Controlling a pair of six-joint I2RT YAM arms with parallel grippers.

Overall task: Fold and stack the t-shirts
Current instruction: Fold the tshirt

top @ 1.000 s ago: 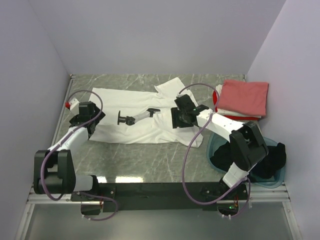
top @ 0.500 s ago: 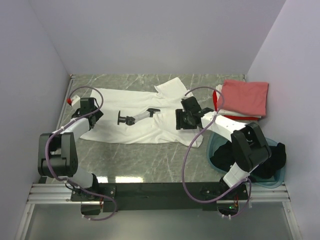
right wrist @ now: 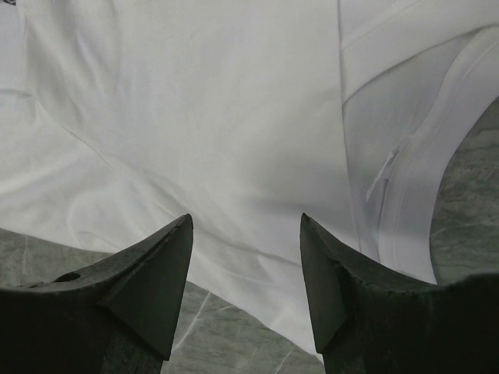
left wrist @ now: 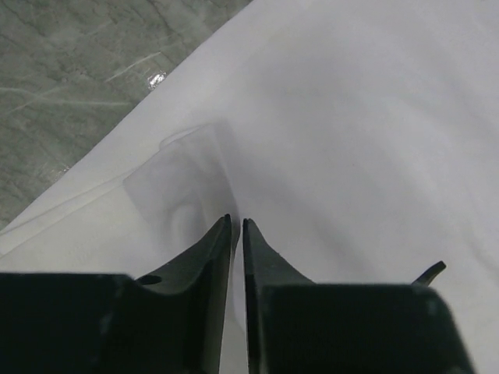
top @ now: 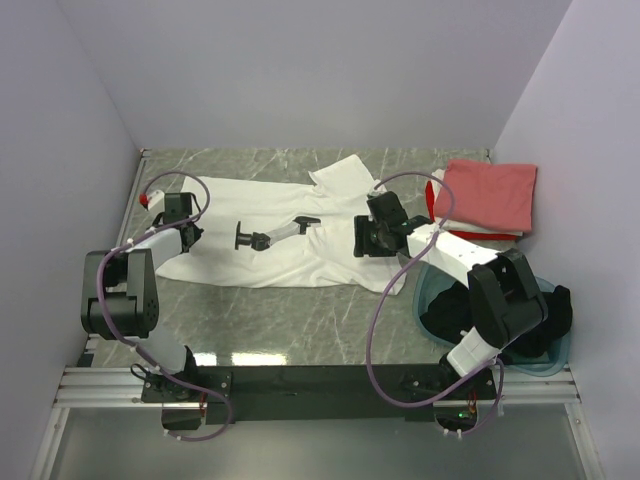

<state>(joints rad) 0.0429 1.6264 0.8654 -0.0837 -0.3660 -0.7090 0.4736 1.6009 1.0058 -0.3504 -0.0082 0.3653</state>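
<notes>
Start at your left gripper (left wrist: 236,222): its two dark fingers are drawn almost together, with only a thin slit between the tips, and they nip a small raised pucker of the large white t-shirt (top: 300,260) close to the shirt's left edge. Ahead and to the left of those tips the hem runs on a slant, and beyond it you see the grey marble table (top: 300,310). To the right of that gripper the shirt lies spread out flat, and its dark graphic (top: 270,235) sits between your two grippers (nearer the left one than the right, in the top view). Your right gripper (right wrist: 245,222) stands partly open and holds nothing. It hangs over the same white shirt near the collar end. In its wrist view smooth white cloth fills the gap between the fingers, the shirt's lower edge crosses just under the tips with bare marble below, and the collar (right wrist: 405,171) curves away past the right-hand finger. Whether the tips touch the cloth you cannot tell. Further right of that gripper, well apart from it, a folded salmon-pink t-shirt (top: 490,190) lies on top of a stack. A red t-shirt (top: 432,200) peeks out at the stack's left side, and white cloth shows beneath the pink. Behind the right gripper, towards the arm's base, the translucent teal tub (top: 430,290) holds a crumpled black t-shirt (top: 540,320) that spills over the rim on the right.
</notes>
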